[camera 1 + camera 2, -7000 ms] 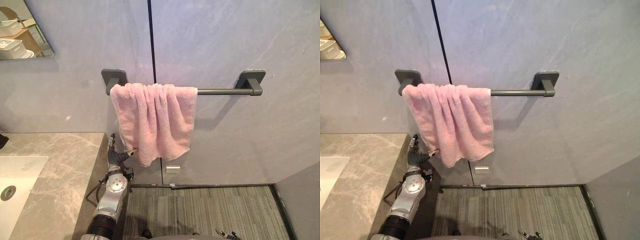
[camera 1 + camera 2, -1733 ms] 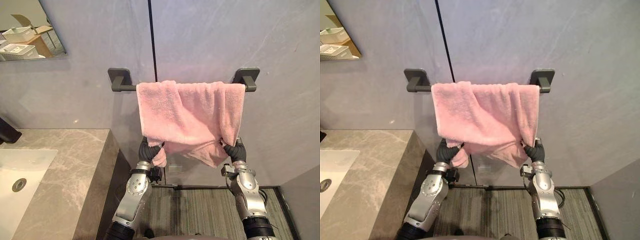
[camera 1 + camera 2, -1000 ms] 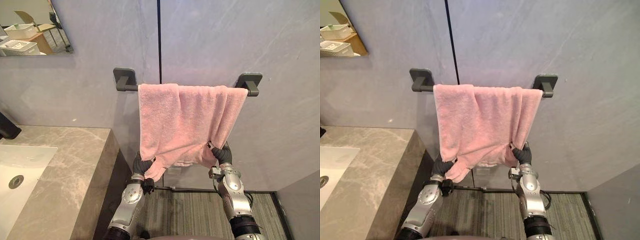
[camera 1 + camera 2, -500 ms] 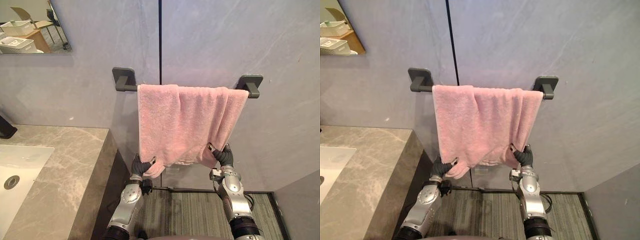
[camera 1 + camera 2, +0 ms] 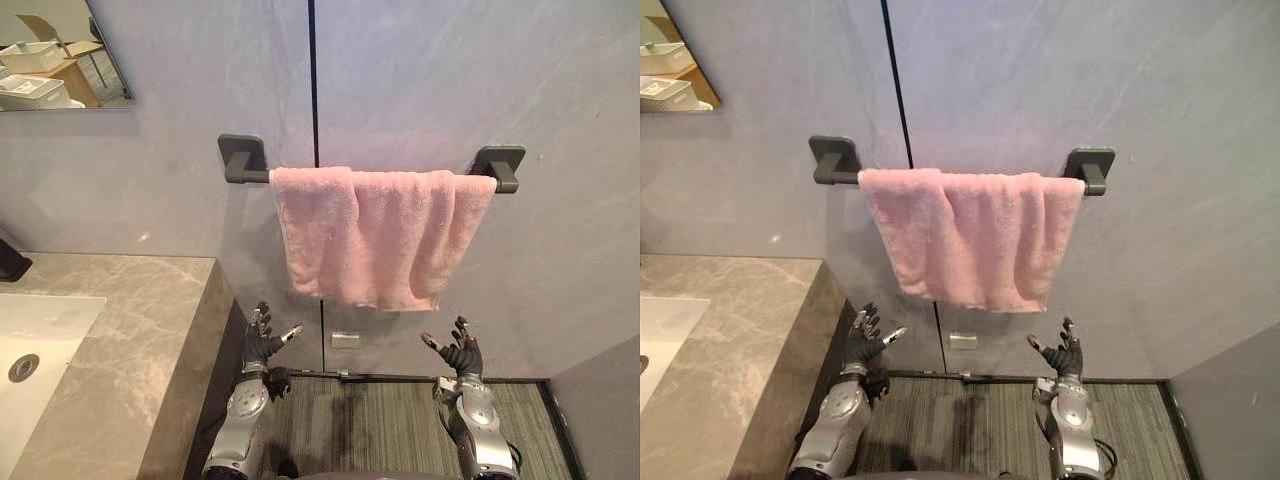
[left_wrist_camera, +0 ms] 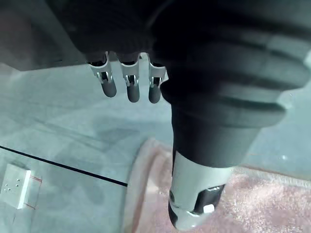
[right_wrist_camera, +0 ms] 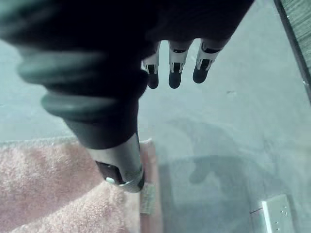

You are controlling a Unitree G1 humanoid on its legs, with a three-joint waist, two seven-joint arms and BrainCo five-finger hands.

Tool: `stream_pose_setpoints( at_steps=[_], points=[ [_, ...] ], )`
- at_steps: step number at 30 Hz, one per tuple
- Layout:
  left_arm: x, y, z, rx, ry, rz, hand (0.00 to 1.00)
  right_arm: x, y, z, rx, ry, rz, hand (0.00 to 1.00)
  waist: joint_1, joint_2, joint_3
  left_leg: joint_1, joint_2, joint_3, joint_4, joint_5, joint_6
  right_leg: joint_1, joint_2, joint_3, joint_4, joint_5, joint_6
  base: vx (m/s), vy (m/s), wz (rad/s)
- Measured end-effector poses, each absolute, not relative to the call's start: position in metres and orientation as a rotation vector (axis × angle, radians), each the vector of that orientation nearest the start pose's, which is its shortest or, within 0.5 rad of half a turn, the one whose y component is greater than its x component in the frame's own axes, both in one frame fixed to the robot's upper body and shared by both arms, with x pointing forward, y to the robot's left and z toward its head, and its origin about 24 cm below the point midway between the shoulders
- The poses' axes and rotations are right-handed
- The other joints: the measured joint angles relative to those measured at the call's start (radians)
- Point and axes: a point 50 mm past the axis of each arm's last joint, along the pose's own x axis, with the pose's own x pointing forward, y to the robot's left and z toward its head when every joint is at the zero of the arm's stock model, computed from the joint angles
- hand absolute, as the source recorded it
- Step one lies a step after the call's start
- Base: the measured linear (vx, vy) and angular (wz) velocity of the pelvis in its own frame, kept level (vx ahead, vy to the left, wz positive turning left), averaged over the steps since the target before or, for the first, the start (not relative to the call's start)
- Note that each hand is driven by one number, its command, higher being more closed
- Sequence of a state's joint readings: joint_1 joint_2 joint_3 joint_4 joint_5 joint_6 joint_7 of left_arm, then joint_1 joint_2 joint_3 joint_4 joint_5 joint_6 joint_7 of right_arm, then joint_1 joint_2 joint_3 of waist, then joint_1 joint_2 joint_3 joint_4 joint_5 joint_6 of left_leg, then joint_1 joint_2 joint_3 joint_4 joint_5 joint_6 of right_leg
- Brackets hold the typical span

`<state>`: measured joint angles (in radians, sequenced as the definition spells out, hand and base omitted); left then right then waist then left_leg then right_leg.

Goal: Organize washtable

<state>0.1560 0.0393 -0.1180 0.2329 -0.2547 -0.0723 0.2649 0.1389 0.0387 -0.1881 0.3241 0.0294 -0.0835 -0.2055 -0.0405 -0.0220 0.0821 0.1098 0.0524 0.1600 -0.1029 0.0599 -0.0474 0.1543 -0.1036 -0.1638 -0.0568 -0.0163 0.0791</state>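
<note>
Left eye view: a pink terry towel [image 5: 380,235] hangs spread in loose folds over a dark grey wall bar [image 5: 255,177]. Below it, apart from the cloth, the left hand [image 5: 260,343] and right hand [image 5: 462,353] show fingers released and splayed. A grey marble surface [image 5: 120,330] with a white sink [image 5: 40,335] lies to the left, above ribbed grey floor [image 5: 390,420]. Right eye view: a pale grey wall [image 5: 1140,90] stands behind. Both wrist views: straight fingers, with the towel's hem beyond them.
</note>
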Motion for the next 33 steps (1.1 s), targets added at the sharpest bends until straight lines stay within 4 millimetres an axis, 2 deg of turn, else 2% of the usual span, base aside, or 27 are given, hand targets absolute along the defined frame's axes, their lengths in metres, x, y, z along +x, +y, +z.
stream_pose_setpoints(
  at_steps=[4, 7, 9, 12, 17, 18, 22, 24, 28, 33],
  points=[
    [0.197, 0.165, -0.032, -0.226, 0.302, 0.324, 0.00, 0.183, -0.213, -0.043, 0.037, 0.333, -0.505, 0.00, 0.001, 0.004, 0.002, 0.003, -0.002, 0.000, 0.000, -0.001, 0.001, -0.001, -0.003, 0.000, 0.008, -0.002, 0.003, 0.00, 0.000, 0.00],
    [0.195, 0.174, -0.017, -0.235, 0.235, 0.368, 0.00, 0.180, -0.226, -0.023, 0.017, 0.244, -0.583, 0.00, 0.001, 0.007, 0.003, 0.011, -0.002, 0.001, 0.000, -0.002, 0.002, -0.001, -0.005, -0.002, 0.026, -0.009, 0.005, -0.01, -0.001, 0.00],
    [0.193, 0.182, 0.002, -0.248, 0.148, 0.405, 0.00, 0.180, -0.233, -0.001, -0.024, 0.151, -0.617, 0.00, 0.001, 0.007, 0.004, 0.011, -0.002, 0.000, 0.000, -0.002, 0.002, -0.002, -0.006, -0.003, 0.029, -0.011, 0.006, -0.03, -0.001, 0.01],
    [0.194, 0.185, 0.023, -0.258, 0.056, 0.422, 0.00, 0.178, -0.241, 0.021, -0.055, 0.055, -0.657, 0.00, 0.001, 0.008, 0.004, 0.012, -0.002, 0.000, 0.000, -0.005, -0.002, -0.002, -0.006, -0.003, 0.031, -0.011, 0.006, 0.00, 0.000, 0.00],
    [0.189, 0.193, 0.081, -0.286, -0.222, 0.448, 0.00, 0.179, -0.246, 0.077, -0.080, -0.209, -0.693, 0.00, 0.000, 0.012, 0.002, 0.014, -0.003, 0.000, 0.000, -0.002, 0.003, -0.002, -0.006, -0.003, 0.032, -0.011, 0.006, 0.00, 0.000, 0.00],
    [0.186, 0.194, 0.095, -0.290, -0.297, 0.456, 0.00, 0.180, -0.245, 0.091, -0.079, -0.287, -0.689, 0.00, 0.000, 0.013, 0.001, 0.014, -0.003, -0.001, 0.004, -0.002, 0.003, -0.001, -0.006, -0.004, 0.032, -0.011, 0.006, 0.00, 0.000, 0.00],
    [0.178, 0.194, 0.129, -0.313, -0.480, 0.434, 0.00, 0.182, -0.237, 0.129, -0.046, -0.513, -0.638, 0.00, 0.000, 0.016, -0.001, 0.014, -0.004, -0.006, 0.006, -0.001, 0.003, 0.000, -0.006, -0.008, 0.034, -0.011, 0.006, 0.00, -0.002, 0.02],
    [0.175, 0.192, 0.150, -0.349, -0.598, 0.390, 0.00, 0.183, -0.228, 0.152, 0.006, -0.656, -0.550, 0.00, 0.000, 0.023, -0.006, 0.015, -0.005, -0.009, 0.007, -0.001, 0.003, 0.002, -0.007, -0.012, 0.035, -0.011, 0.006, -0.02, -0.003, 0.04],
    [0.175, 0.183, 0.168, -0.429, -0.712, 0.256, 0.00, 0.191, -0.206, 0.170, 0.073, -0.763, -0.334, 0.00, 0.000, 0.033, -0.012, 0.030, -0.008, -0.016, 0.007, -0.001, 0.004, 0.021, -0.010, -0.020, 0.034, -0.011, 0.007, -0.02, -0.003, 0.05],
    [0.177, 0.148, 0.177, -0.582, -0.739, -0.070, 0.00, 0.200, -0.167, 0.176, 0.186, -0.793, 0.011, 0.00, 0.001, 0.038, -0.013, 0.030, -0.009, -0.019, 0.006, -0.001, 0.003, 0.021, -0.011, -0.022, 0.035, -0.012, 0.007, -0.04, -0.001, 0.02]
  ],
)
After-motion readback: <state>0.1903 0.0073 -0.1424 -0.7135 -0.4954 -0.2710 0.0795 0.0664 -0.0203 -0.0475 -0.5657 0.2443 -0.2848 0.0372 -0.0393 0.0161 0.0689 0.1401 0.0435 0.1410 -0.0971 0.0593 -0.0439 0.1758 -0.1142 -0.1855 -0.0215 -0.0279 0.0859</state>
